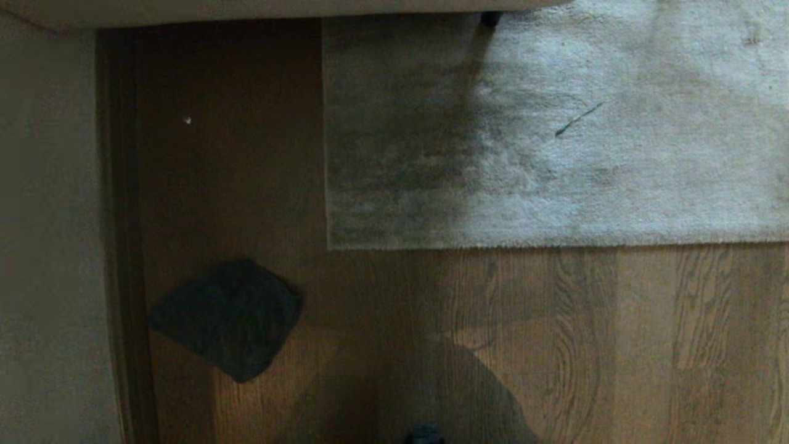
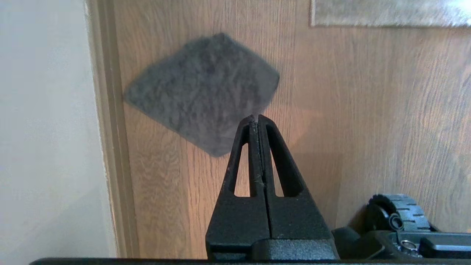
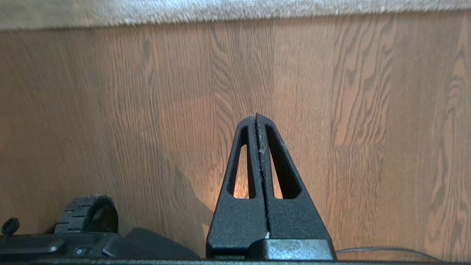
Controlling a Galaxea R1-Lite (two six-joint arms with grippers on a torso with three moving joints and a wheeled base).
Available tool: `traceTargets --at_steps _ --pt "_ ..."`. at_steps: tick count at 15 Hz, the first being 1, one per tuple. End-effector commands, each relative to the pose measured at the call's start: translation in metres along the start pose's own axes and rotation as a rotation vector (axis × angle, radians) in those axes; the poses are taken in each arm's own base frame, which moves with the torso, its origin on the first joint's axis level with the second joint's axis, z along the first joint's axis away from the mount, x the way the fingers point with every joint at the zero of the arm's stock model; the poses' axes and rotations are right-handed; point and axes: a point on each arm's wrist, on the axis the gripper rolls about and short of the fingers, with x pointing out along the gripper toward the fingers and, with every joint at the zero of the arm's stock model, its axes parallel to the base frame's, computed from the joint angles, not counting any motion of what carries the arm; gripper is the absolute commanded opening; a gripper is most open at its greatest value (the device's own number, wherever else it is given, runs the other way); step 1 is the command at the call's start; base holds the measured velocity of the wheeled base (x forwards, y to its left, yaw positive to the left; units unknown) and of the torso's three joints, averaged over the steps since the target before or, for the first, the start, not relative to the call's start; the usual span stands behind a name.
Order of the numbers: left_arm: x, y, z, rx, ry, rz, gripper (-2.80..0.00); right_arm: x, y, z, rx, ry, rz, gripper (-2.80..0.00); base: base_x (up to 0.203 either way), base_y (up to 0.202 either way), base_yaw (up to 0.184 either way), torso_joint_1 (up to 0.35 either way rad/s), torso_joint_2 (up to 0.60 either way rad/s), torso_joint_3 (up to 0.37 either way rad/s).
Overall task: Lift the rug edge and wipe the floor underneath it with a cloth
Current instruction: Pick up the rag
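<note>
The light grey rug (image 1: 555, 135) lies flat, its near hem and left corner (image 1: 330, 246) on the brown wood floor (image 1: 555, 339). A dark grey cloth (image 1: 228, 317) lies on the floor left of that corner, close to the wall. In the left wrist view the cloth (image 2: 202, 92) sits past my left gripper (image 2: 256, 117), which is shut and empty above the floor. My right gripper (image 3: 256, 116) is shut and empty too, over bare floor (image 3: 368, 110) short of the rug hem (image 3: 235, 13). Neither arm shows in the head view.
A pale wall (image 1: 49, 246) with a wooden skirting board (image 1: 126, 246) runs along the left. A sofa's underside (image 1: 277, 9) crosses the far edge, with a dark leg (image 1: 490, 20) on the rug. My base wheel (image 2: 397, 217) is near the left gripper, another wheel (image 3: 88, 215) near the right.
</note>
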Motion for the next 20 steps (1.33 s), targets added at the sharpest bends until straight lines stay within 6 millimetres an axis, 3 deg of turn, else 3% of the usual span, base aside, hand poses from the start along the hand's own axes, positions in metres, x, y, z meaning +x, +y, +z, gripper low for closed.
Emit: traceTargets --at_steps 1,13,20 --pt "0.0 0.0 0.0 0.0 0.0 0.0 -2.8 0.0 0.0 0.0 0.0 0.0 0.001 -2.8 0.0 0.0 0.0 -0.002 0.0 -0.201" --pt "0.0 0.0 -0.0002 0.0 0.002 0.0 -2.8 0.0 0.0 0.0 0.0 0.0 0.001 -2.8 0.0 0.0 0.0 0.001 0.0 -0.197" --pt "0.0 0.0 0.0 0.0 0.0 0.0 -2.8 0.0 0.0 0.0 0.0 0.0 0.0 -2.8 0.0 0.0 0.0 0.002 0.0 -0.029"
